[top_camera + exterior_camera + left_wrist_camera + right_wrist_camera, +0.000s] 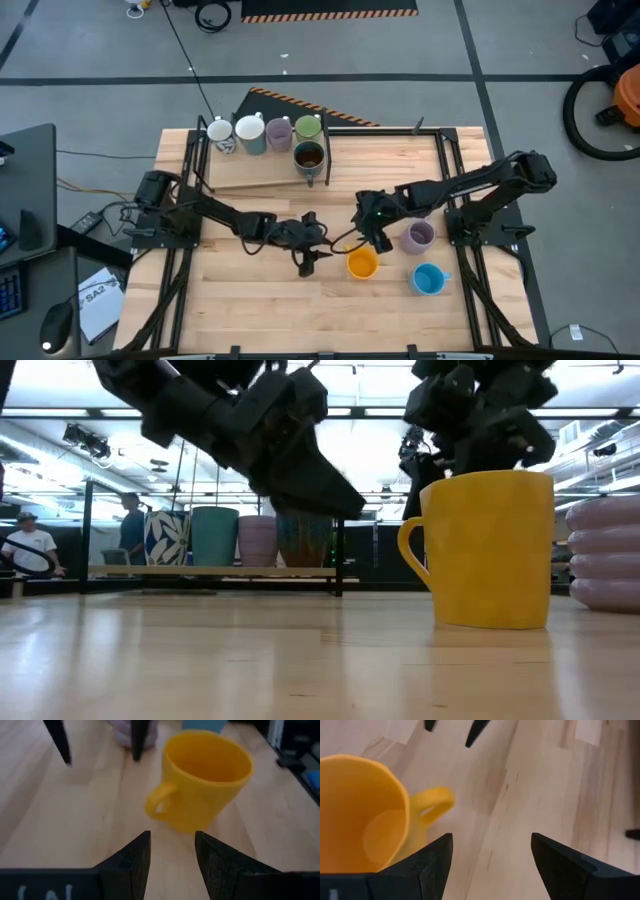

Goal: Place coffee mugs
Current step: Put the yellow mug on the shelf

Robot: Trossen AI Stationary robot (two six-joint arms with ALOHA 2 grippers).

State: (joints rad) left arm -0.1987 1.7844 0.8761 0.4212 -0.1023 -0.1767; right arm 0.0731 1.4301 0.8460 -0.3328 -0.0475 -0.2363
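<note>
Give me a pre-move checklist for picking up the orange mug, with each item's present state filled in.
1. Orange mug upright on the table: ok.
2. Left gripper open, jaws empty, pointing at the mug's handle side: ok.
3. Right gripper open and empty, mug beside one jaw rather than between them: not ok for a grasp yet.
4. Two grippers close together over one mug, collision risk: not ok; decide which arm takes it.
5. Lilac mug and blue mug stand apart from the orange one: ok.
6. Free spot on the board next to the five mugs standing there: ok.
</note>
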